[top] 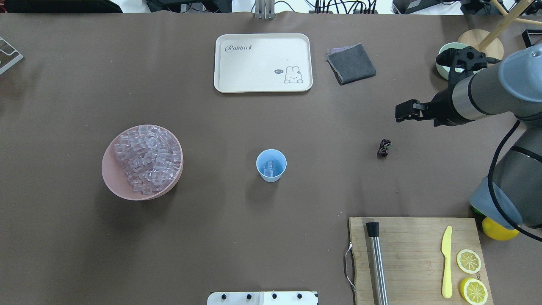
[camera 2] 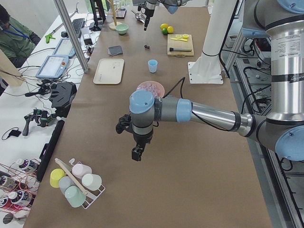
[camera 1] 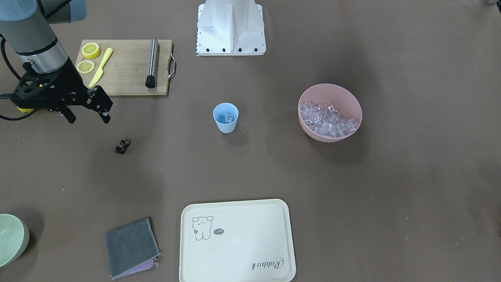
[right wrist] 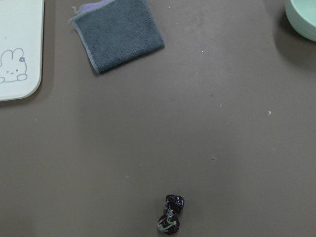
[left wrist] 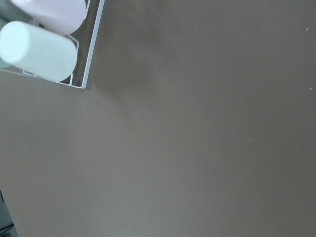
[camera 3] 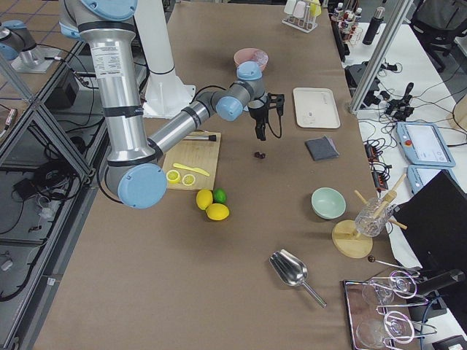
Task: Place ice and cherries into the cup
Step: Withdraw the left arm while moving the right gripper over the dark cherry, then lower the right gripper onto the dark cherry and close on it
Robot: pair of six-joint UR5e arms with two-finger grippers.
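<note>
While the left gripper (camera 2: 137, 153) shows only in the side view from the table's left end, hanging over bare brown table near a wire rack of pastel cups (camera 2: 76, 183), I cannot tell whether its fingers are apart or together. Going left to right across the overhead view, the pink bowl (top: 111, 186) comes first, heaped with most of the ice (top: 146, 163). Well apart from it, near the table's middle, the cup (top: 271, 178) stands upright with a few clear cubes already inside. Beyond it, toward the far edge, lie the cream tray (top: 262, 63) and the folded grey cloth (top: 351, 63). Further right the cherries (top: 384, 148) lie on the bare table, outside the cup and well apart from it. The right gripper (camera 1: 89, 116) hovers near them, above the table and touching nothing, its two fingers spread apart and empty. At the right near corner sits the wooden cutting board (top: 410, 254) carrying a metal muddler (top: 377, 262), a yellow knife (top: 446, 262) and two lemon pieces (top: 468, 261).
</note>
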